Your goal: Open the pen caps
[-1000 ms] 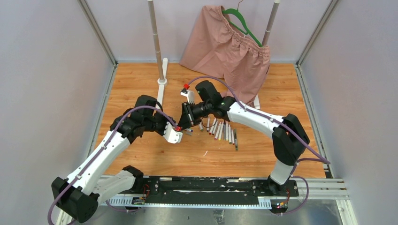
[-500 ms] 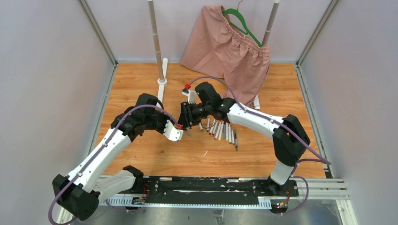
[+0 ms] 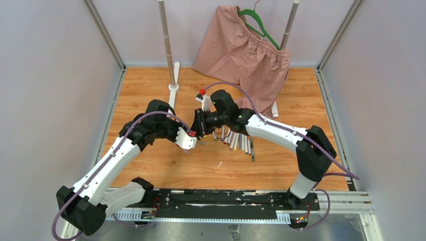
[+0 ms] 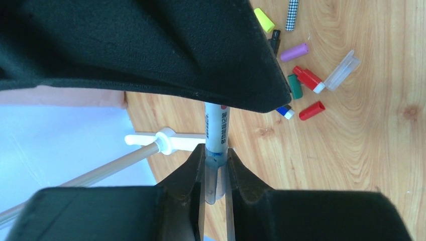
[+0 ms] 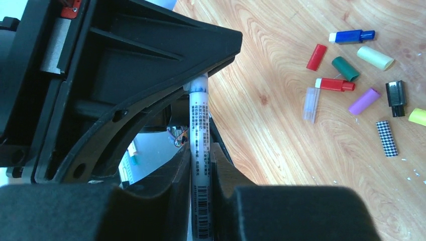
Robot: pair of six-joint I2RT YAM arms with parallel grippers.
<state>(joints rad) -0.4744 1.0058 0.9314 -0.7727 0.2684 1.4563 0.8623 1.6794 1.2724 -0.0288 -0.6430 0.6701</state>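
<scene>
One pen [image 5: 200,125] with a white printed barrel is held between both grippers. My right gripper [image 5: 200,155] is shut on its barrel. My left gripper [image 4: 216,156] is shut on the clear pen cap [image 4: 216,173], which covers the pen's blue tip. The barrel [image 4: 217,123] runs up from the cap under the right gripper's black body. In the top view the two grippers, left [image 3: 190,139] and right [image 3: 199,125], meet tip to tip above the board. Several other pens [image 3: 240,141] lie in a row to their right.
Several loose caps lie on the wood: red [image 5: 316,56], green [image 5: 345,69], purple [image 5: 364,101], yellow [image 5: 417,116], clear [image 5: 311,104]. Some also show in the left wrist view, such as purple [image 4: 294,51]. A rack post [image 3: 168,45] and pink shorts [image 3: 246,50] stand at the back.
Both grippers stay shut on the same pen. The right wrist has turned a little, and the left gripper has hardly moved.
</scene>
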